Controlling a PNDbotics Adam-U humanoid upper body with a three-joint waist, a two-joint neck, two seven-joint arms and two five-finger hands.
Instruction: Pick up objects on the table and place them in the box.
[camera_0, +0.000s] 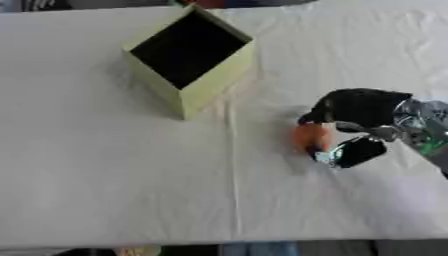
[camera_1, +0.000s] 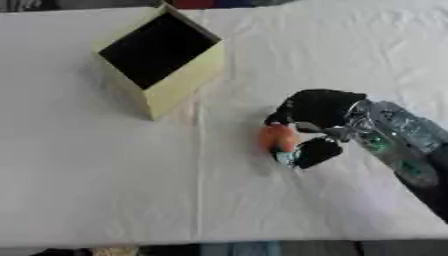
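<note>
The right hand is down on the white table, reaching in from the right edge, and its black fingers curl over the top of a small orange object. The thumb sits on the near side of that orange thing, so fingers and thumb close round it from both sides. The object itself is a rounded orange lump; what exactly it is I cannot make out. It looks to be at table level, though whether it touches the cloth is hard to say.

The box stands well apart from the hand, up and to the left of it, toward the far side of the table. It is a pale yellow-green square box set cornerwise, one corner pointing at the near edge, with a dark open mouth facing up. Nothing shows inside but shadow.

A long crease in the tablecloth runs from the box's near corner down toward the front edge, passing left of the orange object.
</note>
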